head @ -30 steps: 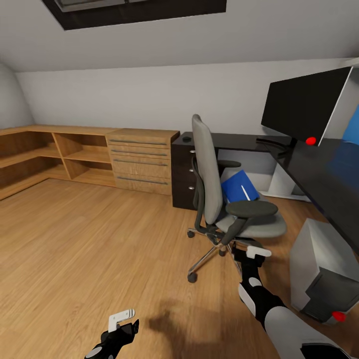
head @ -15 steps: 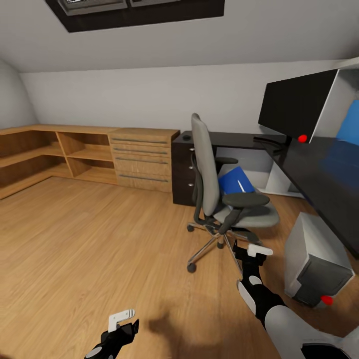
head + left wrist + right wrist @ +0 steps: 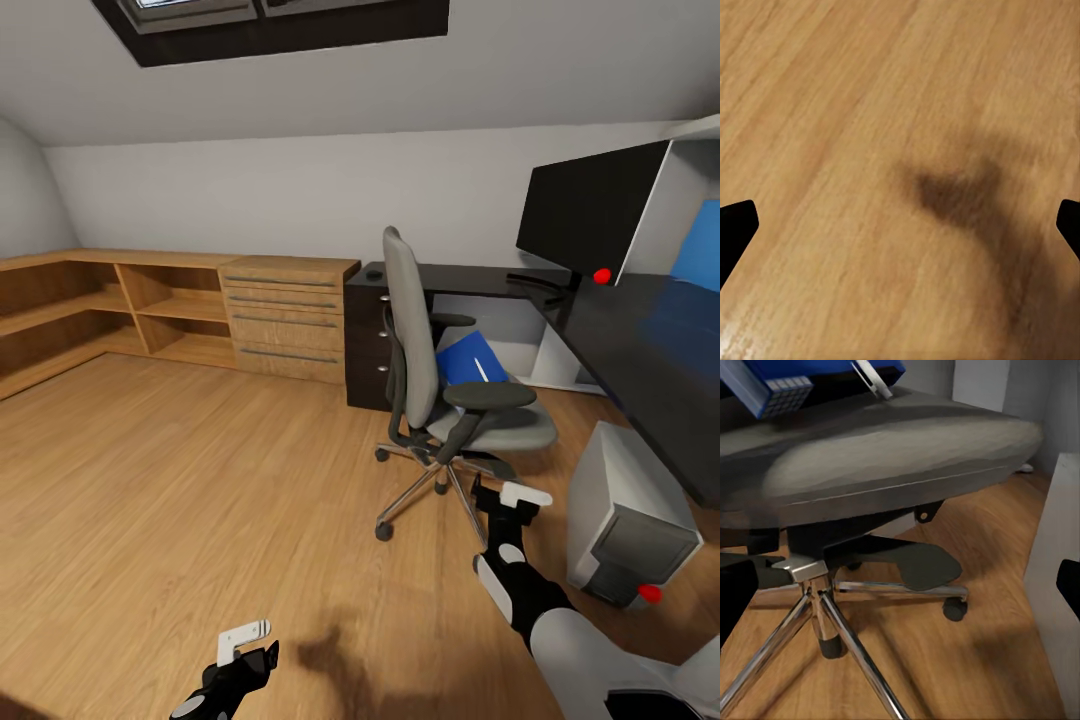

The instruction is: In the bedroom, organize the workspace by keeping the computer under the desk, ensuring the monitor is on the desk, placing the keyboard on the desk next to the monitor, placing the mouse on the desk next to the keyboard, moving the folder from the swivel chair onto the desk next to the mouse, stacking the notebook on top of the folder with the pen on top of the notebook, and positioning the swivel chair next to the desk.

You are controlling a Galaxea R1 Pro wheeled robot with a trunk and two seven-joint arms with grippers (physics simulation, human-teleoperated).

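The grey swivel chair (image 3: 440, 395) stands on the floor in front of the black desk (image 3: 640, 335). A blue folder (image 3: 468, 358) leans on its seat, with the pale pen (image 3: 484, 371) lying across it. The monitor (image 3: 585, 218) stands on the desk. The grey computer (image 3: 625, 515) sits on the floor by the desk's edge. A small dark mouse (image 3: 374, 274) rests on the drawer end. My right gripper (image 3: 510, 498) is open, low by the chair's chrome base (image 3: 817, 607), below the seat (image 3: 885, 450). My left gripper (image 3: 245, 640) is open over bare floor. Keyboard and notebook are out of view.
A light wooden dresser (image 3: 285, 315) and open shelves (image 3: 90, 310) line the back wall at the left. A blue wall panel (image 3: 700, 255) shows behind the desk. Wide wooden floor (image 3: 200, 480) lies to the chair's left.
The whole picture has shifted, so the camera has moved; chair, desk and computer sit slightly differently in it. The left arm keeps the same pose, the right arm has moved slightly, and both grippers stay open.
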